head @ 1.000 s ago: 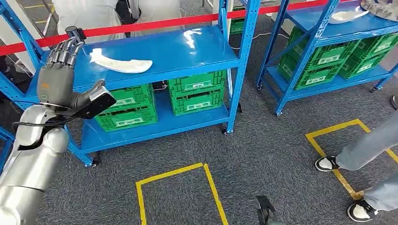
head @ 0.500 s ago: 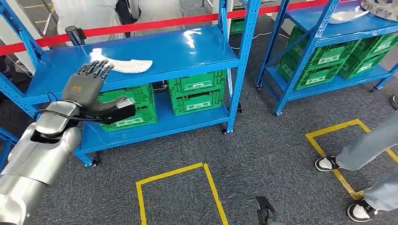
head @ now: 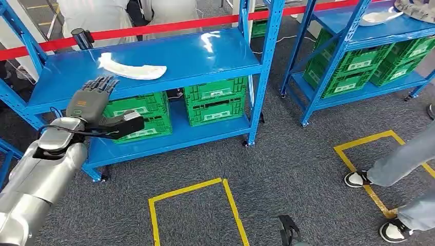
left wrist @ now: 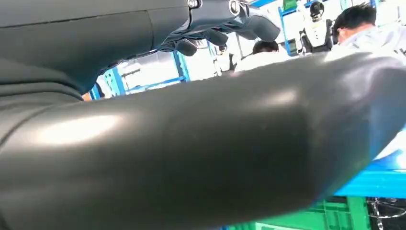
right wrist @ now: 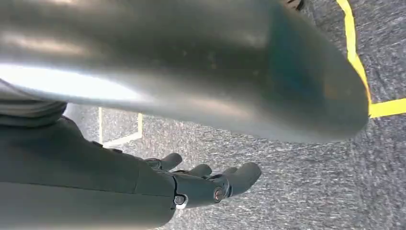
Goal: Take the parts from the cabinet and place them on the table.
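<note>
On the blue shelf [head: 215, 56] the curved white part [head: 132, 69] is lying untouched while the robot's left hand [head: 92, 102] is hovering near it, fingers spread and empty, so the task is barely beginning.

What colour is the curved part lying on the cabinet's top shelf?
White, against the blue shelf; the curved part shows best in the head view.

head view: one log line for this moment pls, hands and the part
left hand: open, raised before shelf edge | right hand: open, over carpet | white part: lying on top shelf, untouched | phase: reaching
</note>
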Action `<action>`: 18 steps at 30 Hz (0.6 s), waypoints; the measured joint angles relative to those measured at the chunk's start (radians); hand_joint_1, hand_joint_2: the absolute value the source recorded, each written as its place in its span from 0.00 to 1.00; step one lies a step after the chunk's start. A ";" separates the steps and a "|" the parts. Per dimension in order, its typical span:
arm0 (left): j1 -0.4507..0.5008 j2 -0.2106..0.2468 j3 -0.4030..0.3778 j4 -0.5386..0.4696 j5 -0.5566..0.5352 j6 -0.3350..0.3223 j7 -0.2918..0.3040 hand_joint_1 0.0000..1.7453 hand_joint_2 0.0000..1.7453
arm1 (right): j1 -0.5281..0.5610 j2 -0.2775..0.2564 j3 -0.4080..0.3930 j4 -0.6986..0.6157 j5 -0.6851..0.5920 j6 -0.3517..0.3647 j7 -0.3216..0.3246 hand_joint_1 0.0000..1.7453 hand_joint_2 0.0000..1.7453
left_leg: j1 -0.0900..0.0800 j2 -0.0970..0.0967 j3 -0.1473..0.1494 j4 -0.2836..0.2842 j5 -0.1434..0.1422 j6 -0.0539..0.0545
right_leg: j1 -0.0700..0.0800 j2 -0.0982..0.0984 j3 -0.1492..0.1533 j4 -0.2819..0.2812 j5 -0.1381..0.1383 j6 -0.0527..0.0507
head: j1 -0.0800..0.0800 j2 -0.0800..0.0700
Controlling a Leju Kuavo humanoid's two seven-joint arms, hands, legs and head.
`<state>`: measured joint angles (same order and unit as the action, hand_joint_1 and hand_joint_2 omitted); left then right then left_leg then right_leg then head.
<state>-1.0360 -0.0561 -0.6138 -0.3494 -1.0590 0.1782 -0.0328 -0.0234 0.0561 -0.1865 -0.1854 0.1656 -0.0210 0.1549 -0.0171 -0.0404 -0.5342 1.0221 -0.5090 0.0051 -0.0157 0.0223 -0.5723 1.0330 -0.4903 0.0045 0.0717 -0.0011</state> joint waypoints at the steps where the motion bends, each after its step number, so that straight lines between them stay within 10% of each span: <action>1: 0.000 0.002 0.000 0.003 0.000 0.000 0.003 0.00 0.00 | 0.000 0.001 0.000 0.000 0.001 0.000 0.002 0.00 0.00 | -0.004 0.000 -0.001 0.002 0.000 0.001 | -0.001 0.000 -0.001 0.000 0.001 0.002 | 0.000 0.000; 10: -0.009 0.016 0.019 0.016 0.031 0.029 0.021 0.00 0.00 | -0.002 0.009 -0.003 0.001 0.002 -0.005 0.001 0.00 0.00 | 0.000 0.005 0.022 -0.034 0.010 0.034 | -0.004 -0.008 -0.020 0.041 0.012 0.019 | 0.000 0.000; 14: -0.013 0.020 0.026 0.022 0.034 0.031 0.022 0.00 0.00 | -0.006 0.010 -0.004 0.001 0.002 -0.004 0.000 0.00 0.00 | 0.002 0.006 0.022 -0.032 0.007 0.034 | -0.006 -0.011 -0.163 0.277 -0.086 0.030 | 0.004 0.000; 16: -0.008 0.024 0.030 0.025 0.040 0.034 0.020 0.00 0.00 | -0.005 0.010 -0.004 0.001 0.002 -0.004 -0.008 0.00 0.00 | 0.007 0.005 0.026 -0.030 -0.001 0.024 | -0.013 -0.013 -0.178 0.247 -0.035 0.040 | 0.003 0.000; 18: -0.009 0.028 0.035 0.026 0.044 0.041 0.021 0.00 0.00 | -0.005 0.010 -0.005 0.001 0.002 -0.003 -0.011 0.00 0.00 | 0.018 0.004 0.036 -0.019 -0.018 0.011 | -0.022 -0.016 -0.119 0.087 0.076 0.051 | 0.003 0.000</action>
<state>-1.0446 -0.0278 -0.5787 -0.3235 -1.0147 0.2190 -0.0122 -0.0282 0.0656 -0.1911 -0.1843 0.1678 -0.0244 0.1434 0.0010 -0.0366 -0.4980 1.0030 -0.5275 0.0157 -0.0378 0.0066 -0.6918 1.1205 -0.4146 0.0552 0.0751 -0.0011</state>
